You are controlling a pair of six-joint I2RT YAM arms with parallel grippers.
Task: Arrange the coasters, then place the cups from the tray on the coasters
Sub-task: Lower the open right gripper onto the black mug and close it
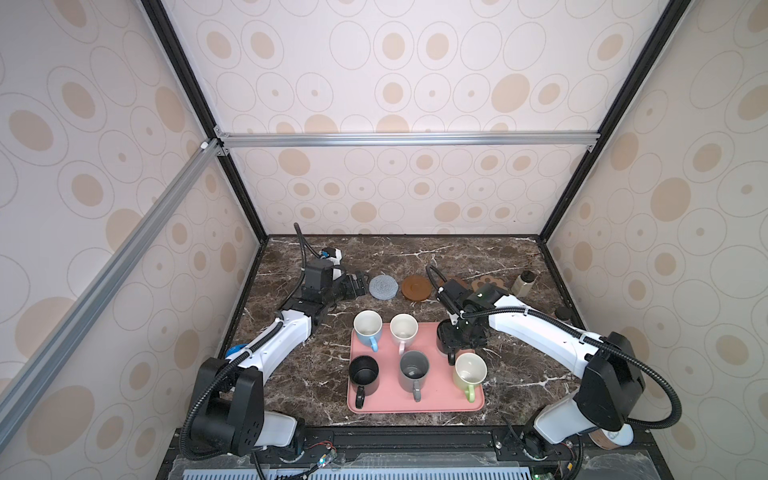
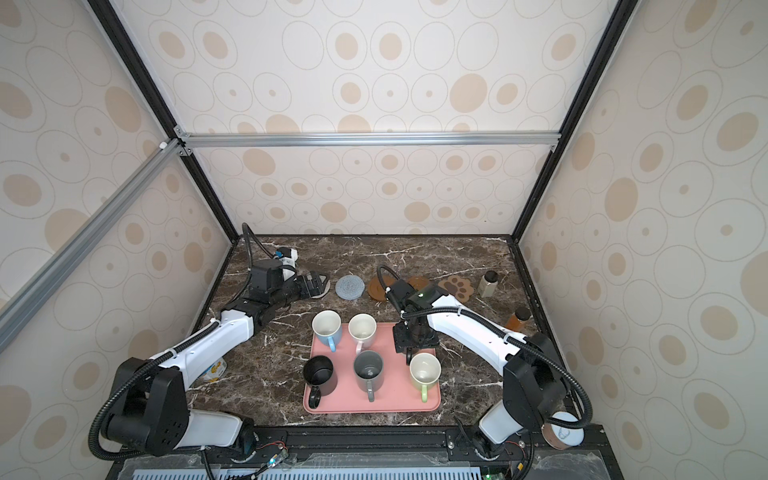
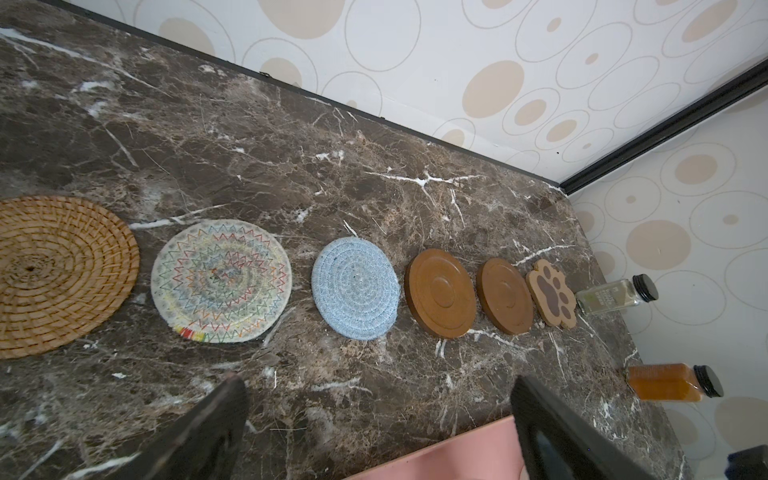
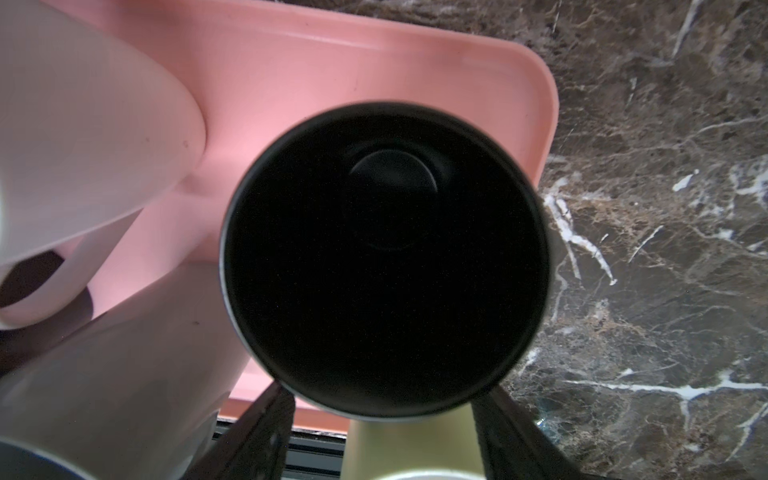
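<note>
With the six coasters (image 3: 355,286) already lined along the table's (image 3: 374,166) far edge, the left hand (image 3: 378,384) hangs wide and empty by them, while the right hand (image 4: 382,395) straddles the black cup (image 4: 386,257) in the tray's (image 4: 374,62) far right corner, presumably to lift it, though I cannot tell whether it grips.

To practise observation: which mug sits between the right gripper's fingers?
The black mug at the far-right corner of the tray; the other black mug stands near-left, away from the right gripper.
</note>
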